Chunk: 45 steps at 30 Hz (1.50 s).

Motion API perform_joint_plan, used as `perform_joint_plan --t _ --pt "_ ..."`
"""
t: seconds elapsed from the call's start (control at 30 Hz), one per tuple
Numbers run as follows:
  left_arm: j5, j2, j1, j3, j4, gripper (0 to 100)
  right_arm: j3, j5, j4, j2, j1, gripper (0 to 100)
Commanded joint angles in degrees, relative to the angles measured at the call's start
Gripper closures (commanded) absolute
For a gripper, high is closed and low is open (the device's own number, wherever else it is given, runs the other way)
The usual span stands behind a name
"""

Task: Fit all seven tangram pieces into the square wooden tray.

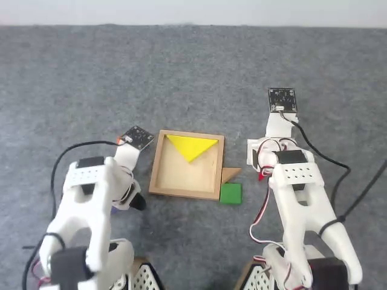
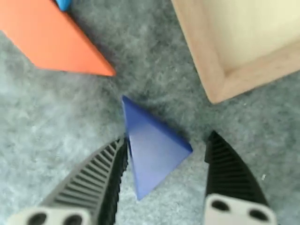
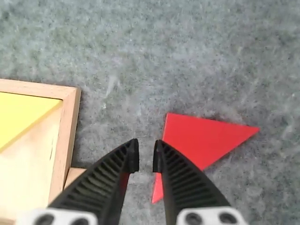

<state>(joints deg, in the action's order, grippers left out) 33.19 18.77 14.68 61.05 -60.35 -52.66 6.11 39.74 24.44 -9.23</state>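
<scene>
The square wooden tray (image 1: 158, 175) lies mid-table with a yellow triangle (image 1: 191, 147) in its far part. My left gripper (image 2: 168, 139) stands open low over the carpet, its fingers on either side of a blue triangle (image 2: 154, 152) just off the tray's corner (image 2: 220, 75). An orange parallelogram (image 2: 56, 40) and the tip of a light blue piece (image 2: 63, 4) lie beyond it. My right gripper (image 3: 145, 157) is shut and holds nothing, hovering beside a red triangle (image 3: 204, 136) to the right of the tray (image 3: 68, 136).
A green square (image 1: 230, 193) and a tan triangle (image 1: 230, 174) lie against the tray's near right corner. Grey carpet covers the table, with open room at the back. Cables trail from both arms.
</scene>
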Motion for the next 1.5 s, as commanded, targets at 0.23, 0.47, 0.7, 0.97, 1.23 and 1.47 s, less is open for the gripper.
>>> perform_joint_plan --t 0.23,0.47,0.7,0.97,1.23,1.47 --pt "4.7 -1.4 1.0 -3.6 -1.8 78 0.6 -0.8 0.5 2.9 0.0 93.6" --pt "3.0 -1.4 0.6 -3.6 -1.8 80 0.6 -0.8 0.5 2.9 0.0 93.6" --pt "3.0 -1.4 0.8 -3.6 -1.8 81 0.6 -0.8 0.5 2.9 0.0 93.6" --pt "5.1 -1.4 0.6 -3.5 -2.4 80 0.6 -0.8 0.5 2.9 0.0 93.6" --pt "9.9 -1.9 1.1 -3.6 -3.9 75 0.6 -0.8 0.5 2.9 0.0 93.6" --pt "9.1 -2.0 1.1 -3.6 -3.5 76 0.6 -0.8 0.5 2.9 0.0 93.6"
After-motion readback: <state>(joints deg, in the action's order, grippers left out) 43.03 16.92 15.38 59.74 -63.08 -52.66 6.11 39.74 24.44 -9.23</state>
